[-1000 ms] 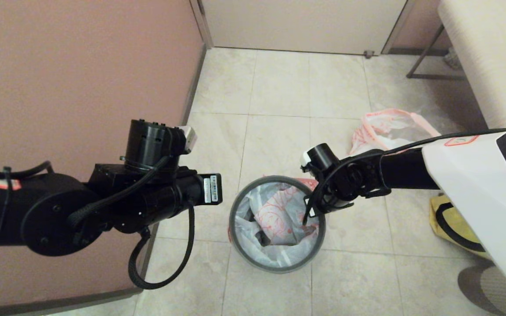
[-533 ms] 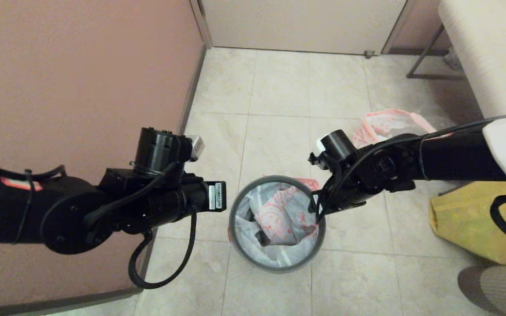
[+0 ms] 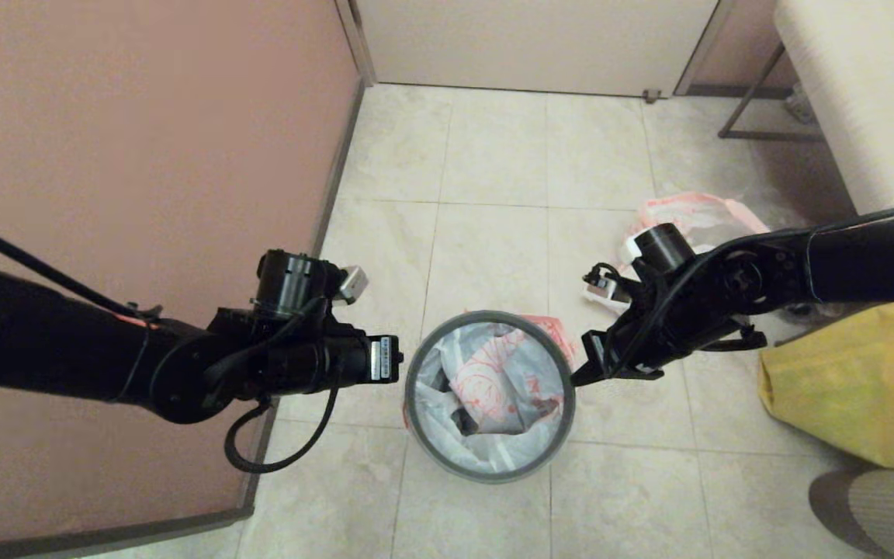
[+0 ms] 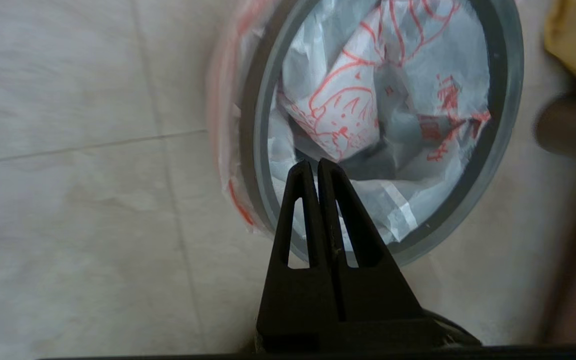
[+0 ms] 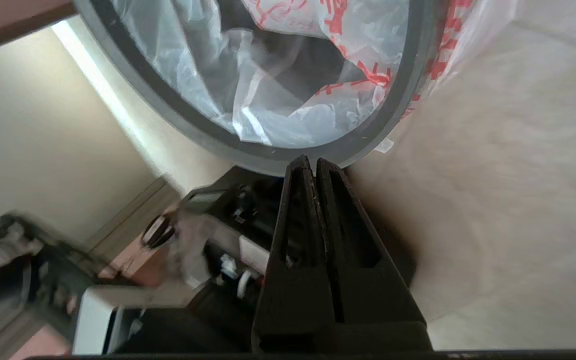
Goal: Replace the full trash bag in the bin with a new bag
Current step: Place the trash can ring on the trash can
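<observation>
**A:** Where is the bin, and what does it look like?

**B:** The bin (image 3: 490, 396) stands on the pale tiled floor (image 3: 493, 155), low in the middle of the head view. It is round, with a thin, smooth grey hoop (image 3: 489, 472) seated on its rim. A thin, crinkled, see-through white bag (image 3: 493, 380) with red printing lines it. The bag's pink-red edge is folded out over the rim at about 1 o'clock, and the plastic sags in soft folds towards a dark bottom.

**A:** And the other bag?

**B:** At about 1 o'clock from the bin, well apart from it, a second bag (image 3: 695, 221) of the same filmy plastic with a pink-red edge lies bunched on the tiles, partly behind the right arm. I cannot make out what is inside it.

**A:** What are the grippers doing?

**B:** The left gripper (image 4: 316, 165) sits at the bin's 9 o'clock side. Its two black, slotted, wedge-shaped fingers are pressed together with nothing between them, tips over the hoop. The right gripper (image 3: 583, 373) is at the 3 o'clock side, just outside the hoop, clenched the same way and empty.

**A:** Anything else nearby?

**B:** A big yellow bag (image 3: 850, 388) with a black handle stands at 3 o'clock, beyond the right arm. A matte pinkish wall (image 3: 144, 116) runs along 9 o'clock.
</observation>
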